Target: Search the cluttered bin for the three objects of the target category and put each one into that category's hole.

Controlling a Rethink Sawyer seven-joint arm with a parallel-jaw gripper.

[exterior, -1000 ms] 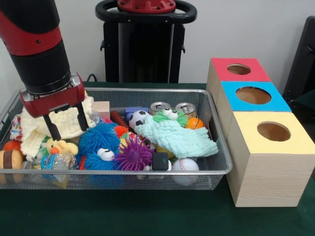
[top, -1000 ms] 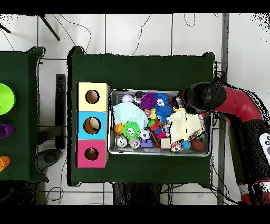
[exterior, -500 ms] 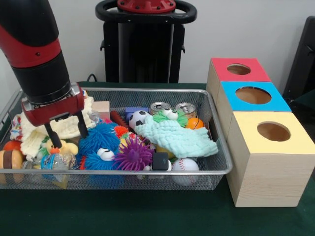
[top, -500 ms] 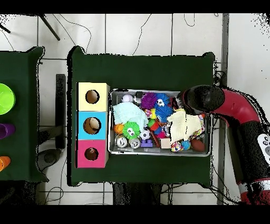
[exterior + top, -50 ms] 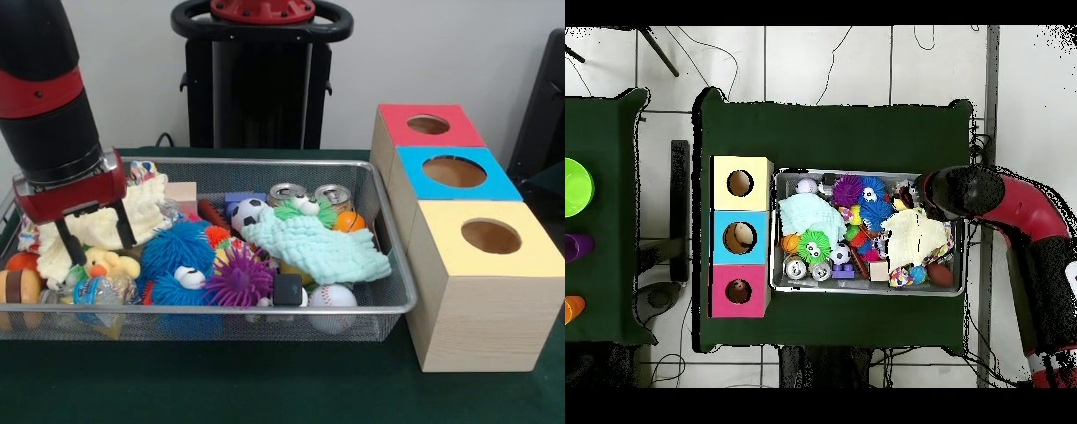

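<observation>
1. Hand (image 5: 90, 237) hangs released at the wire bin's (image 5: 388, 265) left end in the front view, its two black fingers (image 5: 123, 223) spread apart with nothing between them.
2. Fingertips sit just above a yellow plush duck (image 5: 108, 262) and in front of a cream cloth (image 5: 132, 208).
3. Blue fuzzy ball (image 5: 181, 256) and purple spiky ball (image 5: 240, 276) lie mid-bin; a mint cloth (image 5: 322, 247) drapes beside them, two cans (image 5: 311, 194) behind.
4. Three boxes stand on the green table (image 5: 221, 380) just beside the bin: red box (image 5: 424, 124), blue box (image 5: 455, 172) and yellow box (image 5: 485, 265), each with a round hole on top.
</observation>
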